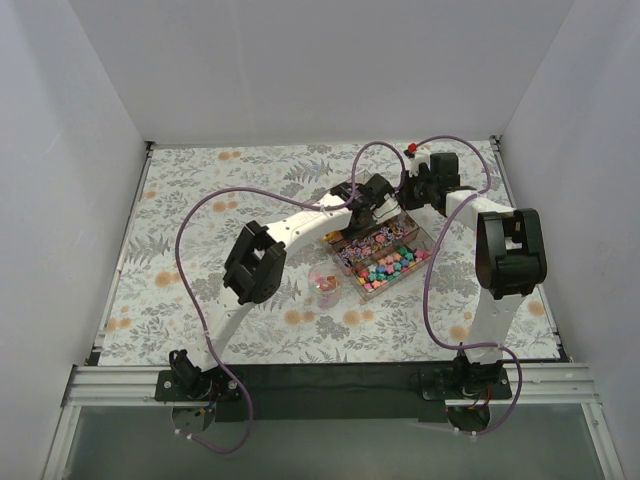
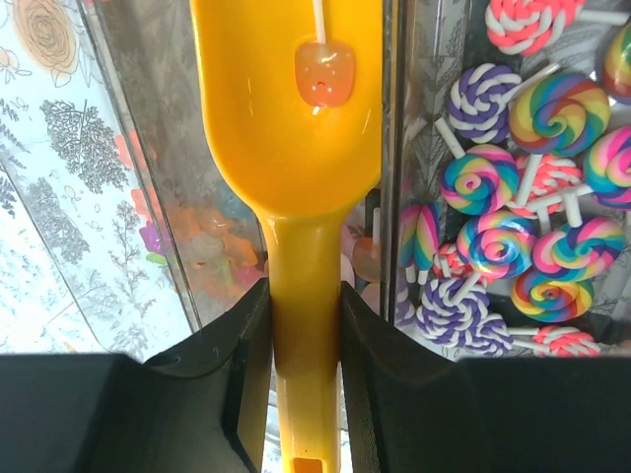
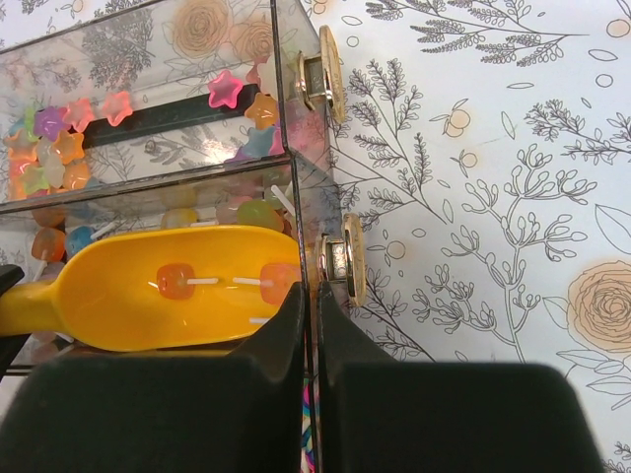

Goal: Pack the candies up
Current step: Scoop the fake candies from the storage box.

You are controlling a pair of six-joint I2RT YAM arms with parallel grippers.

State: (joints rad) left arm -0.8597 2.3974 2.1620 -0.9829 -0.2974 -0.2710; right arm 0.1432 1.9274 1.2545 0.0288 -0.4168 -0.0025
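Right of table centre, about halfway between the near and far edges, a clear box (image 3: 148,49) with several compartments sits on the flowered tablecloth (image 1: 200,180). The candies (image 1: 385,262) are inside it, mixed colours, sorted by compartment. Left gripper (image 2: 304,301) reaches in from the far-left side of the box, jaws clamped tight on the handle of a yellow scoop (image 2: 286,99), with the handle running straight between the fingers. The scoop bowl is inside one compartment and carries one orange square candy (image 2: 323,74) on a white stick in the left wrist view; the right wrist view shows two such pieces in the bowl. Swirl lollipops (image 2: 532,197) fill the compartment just right of the scoop in the left wrist view, in purple, pink and rainbow colours. The compartment on the scoop's other side holds more candies, blurred behind the wall, type not readable. Right gripper (image 3: 311,301) is at the far-right end of the box, jaws nearly together with the thin box wall pinched between them, just beside a gold latch (image 3: 345,261). A second gold latch (image 3: 325,74) sits on the next compartment, which holds star candies (image 3: 225,89) in pink, orange, blue and purple. A small pinkish cup (image 1: 325,283) stands on the cloth just off the near-left corner of the box, apart from both grippers; its contents are too small to tell.
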